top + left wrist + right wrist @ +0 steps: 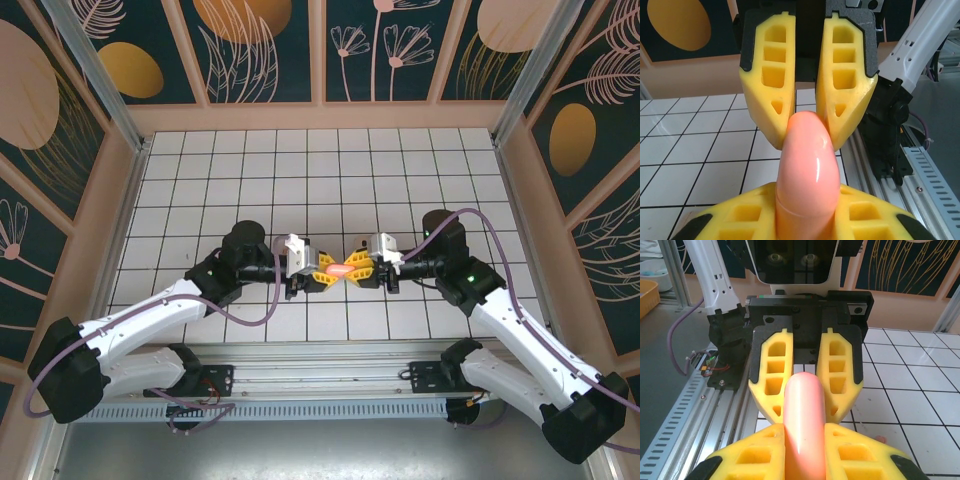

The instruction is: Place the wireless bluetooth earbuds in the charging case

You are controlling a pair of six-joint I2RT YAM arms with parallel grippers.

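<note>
Student: Case position and jaw state?
Tutor: Salmon, glossy charging case (pixel 805 170) held above the table (pixel 200 190) between left gripper (pixel 328 273) and right gripper (pixel 354 270); both jaw pairs closed on its opposite ends.
Student: Handling?
Tutor: Likely light, rigid, slippery; grip the broad flanks, not the rounded tips, lest it squirt out.

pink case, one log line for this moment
pink case | held between both grippers over tiled table | left gripper: jaws shut on one end | right gripper: jaws shut on other end
</note>
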